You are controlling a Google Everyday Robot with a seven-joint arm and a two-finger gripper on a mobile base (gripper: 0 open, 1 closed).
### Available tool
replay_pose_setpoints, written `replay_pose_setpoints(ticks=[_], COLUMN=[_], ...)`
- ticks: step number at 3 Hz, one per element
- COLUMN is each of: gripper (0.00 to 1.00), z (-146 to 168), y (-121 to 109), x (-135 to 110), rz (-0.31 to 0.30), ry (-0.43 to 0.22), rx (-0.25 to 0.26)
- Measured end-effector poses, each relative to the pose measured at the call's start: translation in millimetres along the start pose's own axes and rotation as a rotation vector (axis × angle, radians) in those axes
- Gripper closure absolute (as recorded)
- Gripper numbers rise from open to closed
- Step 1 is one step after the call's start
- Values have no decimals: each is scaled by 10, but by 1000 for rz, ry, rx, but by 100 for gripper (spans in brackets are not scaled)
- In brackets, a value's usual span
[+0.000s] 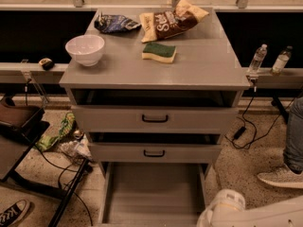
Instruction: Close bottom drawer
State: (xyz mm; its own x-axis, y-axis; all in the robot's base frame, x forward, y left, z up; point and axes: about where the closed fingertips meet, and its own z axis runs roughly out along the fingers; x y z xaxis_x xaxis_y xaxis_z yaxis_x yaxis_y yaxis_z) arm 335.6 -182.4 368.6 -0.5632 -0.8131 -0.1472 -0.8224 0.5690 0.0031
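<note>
The grey cabinet [151, 70] has three drawers. The bottom drawer [151, 193] is pulled far out, and its long flat grey tray runs to the lower edge of the view. Its front and handle are cut off below. The middle drawer [154, 152] and top drawer [155, 118] show black bar handles and stand slightly out, with dark gaps above them. A white part of my arm [227, 209] sits at the bottom right, just right of the tray. My gripper is out of view.
On the cabinet top are a white bowl [85, 48], a green-yellow sponge [159, 52], a brown chip bag [173, 20] and a dark bag [115, 22]. Cables and litter [61, 136] lie on the floor at left. A person's shoe [281, 176] is at right, and two bottles [258, 59] stand on a ledge.
</note>
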Motion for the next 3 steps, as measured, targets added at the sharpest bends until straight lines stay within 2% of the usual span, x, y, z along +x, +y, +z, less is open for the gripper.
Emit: replay_pose_setpoints(ticks=[1,2,3], gripper=[0,19,41], z=[366,856,1342], y=[205,379,460], x=[241,402,425], rz=[-25,-21,-52], ry=[8,-10,-39], rx=[-40,-68,-90])
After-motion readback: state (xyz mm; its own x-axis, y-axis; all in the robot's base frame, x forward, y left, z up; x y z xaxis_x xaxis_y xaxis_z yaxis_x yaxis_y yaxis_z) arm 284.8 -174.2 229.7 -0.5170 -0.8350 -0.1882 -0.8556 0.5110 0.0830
